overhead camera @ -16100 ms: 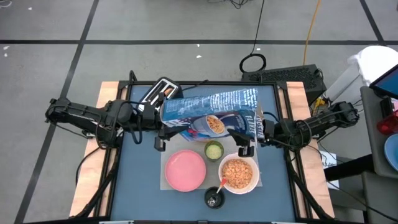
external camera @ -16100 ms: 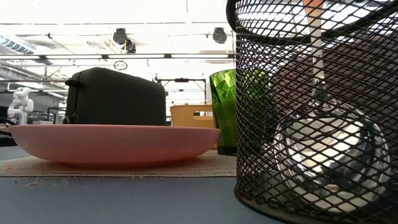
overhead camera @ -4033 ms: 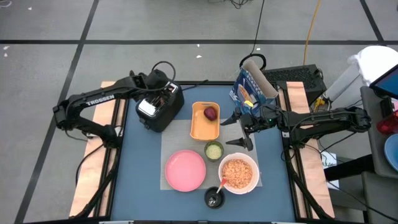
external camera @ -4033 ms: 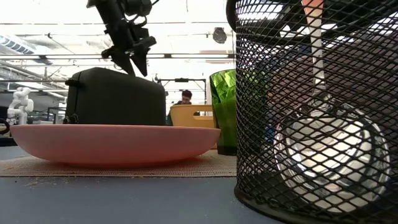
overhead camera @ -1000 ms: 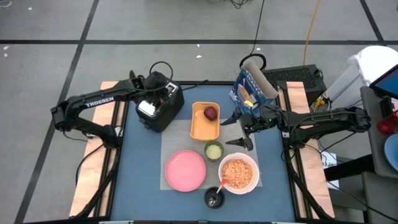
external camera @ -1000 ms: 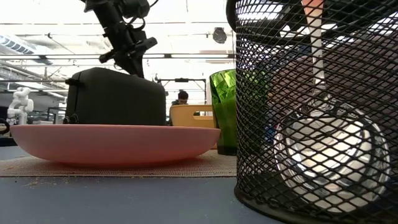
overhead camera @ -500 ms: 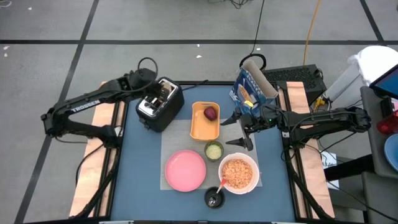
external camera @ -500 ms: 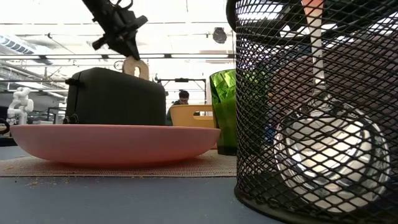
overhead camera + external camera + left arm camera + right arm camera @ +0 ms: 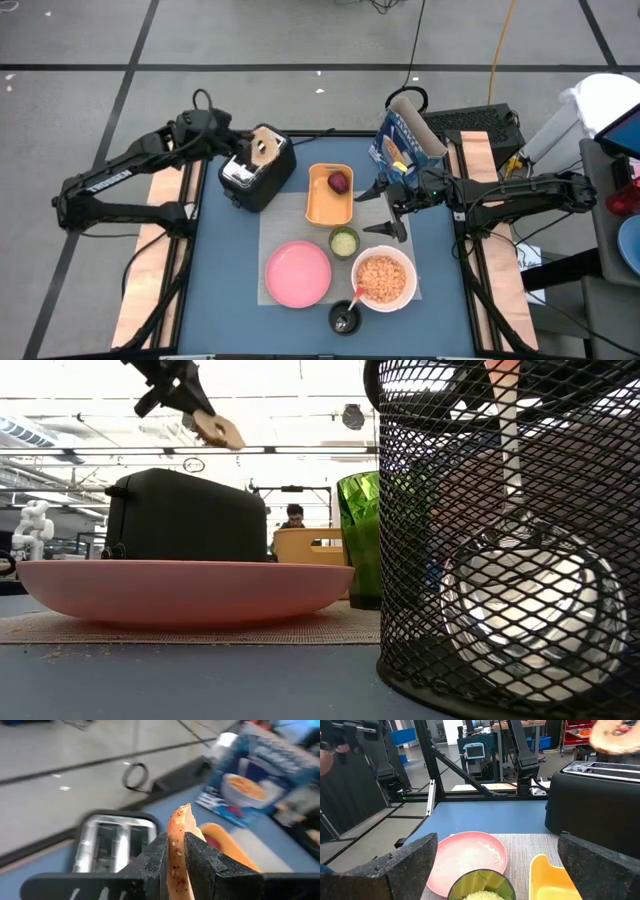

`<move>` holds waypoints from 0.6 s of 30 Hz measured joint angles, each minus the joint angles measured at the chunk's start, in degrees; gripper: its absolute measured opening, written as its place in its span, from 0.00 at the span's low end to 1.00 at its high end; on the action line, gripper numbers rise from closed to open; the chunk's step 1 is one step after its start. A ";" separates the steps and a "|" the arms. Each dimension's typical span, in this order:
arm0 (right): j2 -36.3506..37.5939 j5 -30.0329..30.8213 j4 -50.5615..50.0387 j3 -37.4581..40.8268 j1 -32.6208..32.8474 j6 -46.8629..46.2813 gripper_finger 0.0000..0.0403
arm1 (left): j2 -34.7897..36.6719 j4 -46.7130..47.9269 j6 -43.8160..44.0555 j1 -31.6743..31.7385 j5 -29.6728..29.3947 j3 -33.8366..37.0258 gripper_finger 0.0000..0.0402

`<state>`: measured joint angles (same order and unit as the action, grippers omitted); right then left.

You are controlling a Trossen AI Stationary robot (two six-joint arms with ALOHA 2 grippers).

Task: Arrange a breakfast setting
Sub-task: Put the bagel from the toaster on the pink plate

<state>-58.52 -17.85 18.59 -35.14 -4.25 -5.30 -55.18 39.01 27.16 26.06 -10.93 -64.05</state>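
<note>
My left gripper [image 9: 246,146] is shut on a slice of toast [image 9: 264,143] above the black-and-silver toaster [image 9: 255,172] at the far left. The toast also shows in the low view [image 9: 221,429]. My right gripper [image 9: 382,211] is open and empty beside the blue cereal box [image 9: 404,146]. The orange tray [image 9: 326,203] holds the dark-red fruit [image 9: 339,181]. The green cup [image 9: 344,241], the pink plate [image 9: 298,273] and the white bowl [image 9: 383,279] of cereal rest on a mat. The red-handled spoon [image 9: 357,296] stands in a black mesh holder [image 9: 345,317]. My left gripper pinches the toast's two flat faces [image 9: 177,851] between its two fingers [image 9: 158,854]. The toast's free end [image 9: 182,813] sticks out past the fingertips. The fingers slant down from the table's left. The toast is tilted and lifted clear above the toaster's slots [image 9: 110,839].
The grey mat [image 9: 283,215] lies under the tray, cup, plate and bowl. The mesh holder [image 9: 510,530] fills the low view's right side. Bare blue table top [image 9: 225,260] lies at the near left. A person [image 9: 294,514] shows in the room behind.
My left gripper has risen from the toaster's slot and drawn back toward the table's left edge, shut on the toast. The toast has come up out of the slot, is lifted clear above the toaster and has tipped to a slant.
</note>
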 joint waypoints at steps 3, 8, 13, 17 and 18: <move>0.00 0.00 0.00 0.00 0.01 0.00 0.99 | 0.50 0.04 1.03 -1.62 4.72 0.00 0.16; 0.00 0.00 0.00 0.00 -0.01 -0.02 0.99 | 0.13 0.08 3.20 -5.81 12.06 0.00 0.16; 0.00 0.00 0.00 0.00 -0.01 -0.20 0.99 | -1.59 0.13 5.48 -12.43 14.12 0.00 0.16; 0.00 0.00 0.00 0.00 -0.01 -1.53 0.99 | -4.22 0.15 6.40 -18.35 14.50 0.00 0.16; 0.00 -0.01 0.00 0.00 0.00 -1.53 0.99 | -5.05 0.14 6.41 -19.78 14.54 0.00 0.16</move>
<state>-58.52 -17.86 18.59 -35.14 -4.24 -6.83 -60.23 39.15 33.57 6.28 3.62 -64.05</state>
